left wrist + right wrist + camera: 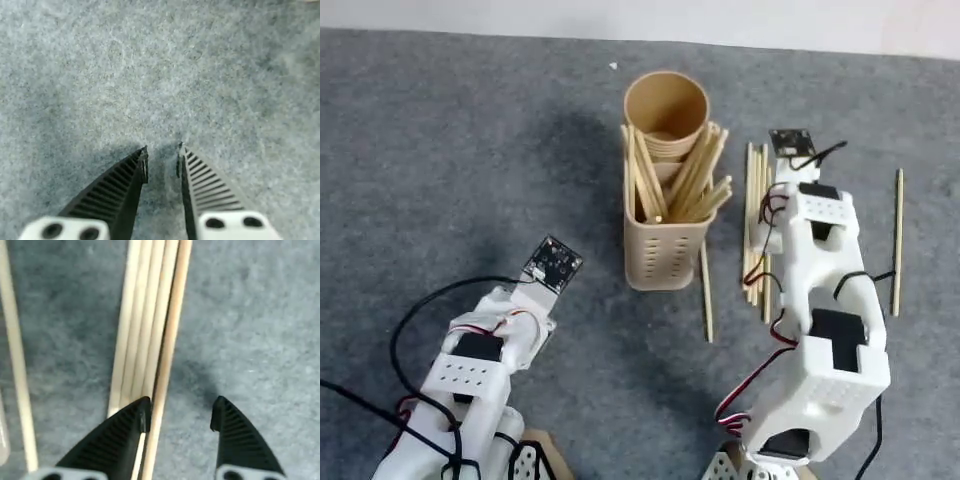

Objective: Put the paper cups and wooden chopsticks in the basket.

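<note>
Chopsticks (150,315) by your R gripper (181,415).
Jaws part open, gripping nothing (L gripper (162,161) narrow gap, over mat (150,75)).

Matt wooden chopsticks (150,315), fuzzy grey carpet (150,75)

High camera looks straight down on a grey carpet (470,150), left arm (470,370) lower left, right arm (825,320) lower right. Both wrist cameras face down, close to the carpet — the right one shows the loose chopsticks (753,200) at and left of centre.
</note>
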